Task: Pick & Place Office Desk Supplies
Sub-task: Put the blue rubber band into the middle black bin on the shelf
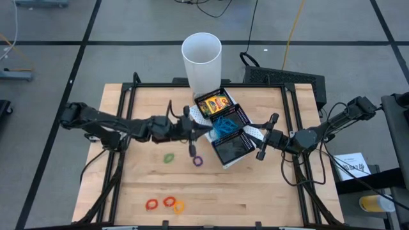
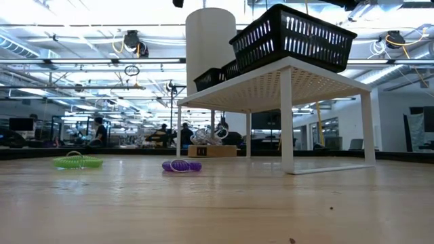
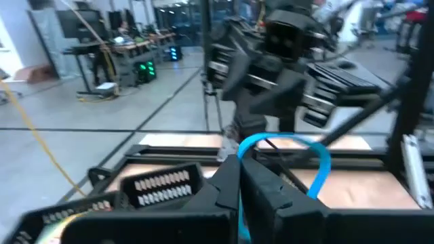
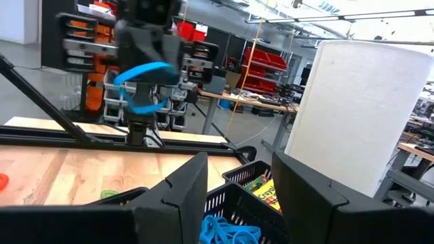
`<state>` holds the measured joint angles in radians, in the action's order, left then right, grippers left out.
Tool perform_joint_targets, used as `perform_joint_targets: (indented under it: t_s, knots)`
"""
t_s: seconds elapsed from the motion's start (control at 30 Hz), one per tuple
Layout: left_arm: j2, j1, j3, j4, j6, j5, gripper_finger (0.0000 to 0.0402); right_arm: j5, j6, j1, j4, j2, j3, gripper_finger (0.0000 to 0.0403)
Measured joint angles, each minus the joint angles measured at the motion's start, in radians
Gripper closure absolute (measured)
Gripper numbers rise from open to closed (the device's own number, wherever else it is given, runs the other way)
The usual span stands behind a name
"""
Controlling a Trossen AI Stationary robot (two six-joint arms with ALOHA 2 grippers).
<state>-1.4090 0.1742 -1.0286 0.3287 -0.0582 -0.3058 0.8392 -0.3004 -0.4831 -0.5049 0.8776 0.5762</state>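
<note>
My left gripper point(image 1: 206, 131) hovers level at the left side of the black mesh tray point(image 1: 238, 148), shut on a blue rubber band point(image 3: 302, 146); the right wrist view also shows that band point(image 4: 144, 83). The tray stands on a white riser point(image 2: 285, 78). A crayon box point(image 1: 214, 102) lies in its far compartment and more blue bands point(image 1: 223, 124) in the middle one. My right gripper point(image 1: 267, 137) waits open at the tray's right side. Green point(image 1: 169, 157) and purple point(image 1: 197, 161) bands lie on the table. My left gripper pinches the blue band between its two fingertips point(image 3: 229, 177), at one spot of the loop point(image 3: 241, 159). The fingers come level from the table's left. The rest of the loop stands open beyond the tips, lifted clear of table and tray.
A tall white cup point(image 1: 202, 61) stands just behind the tray's far end. Red and orange bands point(image 1: 167, 203) lie near the table's front edge. The left half of the wooden table point(image 1: 128, 185) holds only these loose bands.
</note>
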Motion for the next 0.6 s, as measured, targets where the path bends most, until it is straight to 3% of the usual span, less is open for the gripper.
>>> perform_joint_targets:
  t_s: [0.3,0.6]
  knots:
    - [-0.020,-0.092,0.000,0.044,0.020,0.001,0.0393,0.002,0.000,0.000,0.000,0.000,0.000,0.0246]
    - [-0.149,-0.145,-0.004,0.140,0.058,0.053,0.0392,0.001,0.004,0.028,0.000,0.000,0.000,0.0246]
